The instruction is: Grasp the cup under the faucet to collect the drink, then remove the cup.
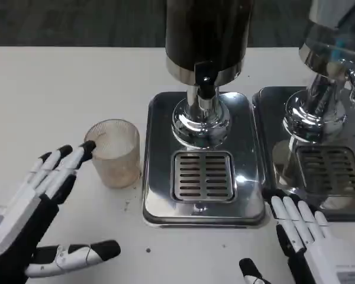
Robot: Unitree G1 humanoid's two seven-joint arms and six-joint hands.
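A clear ribbed cup is seen standing upright on the white table, just left of a steel drip tray. It is shown empty, its walls faintly tinted. It is set apart from the dark faucet, which hangs over the tray's slotted grate, not over the cup.

Drinks station on a test bench, two steel dispensers, white table
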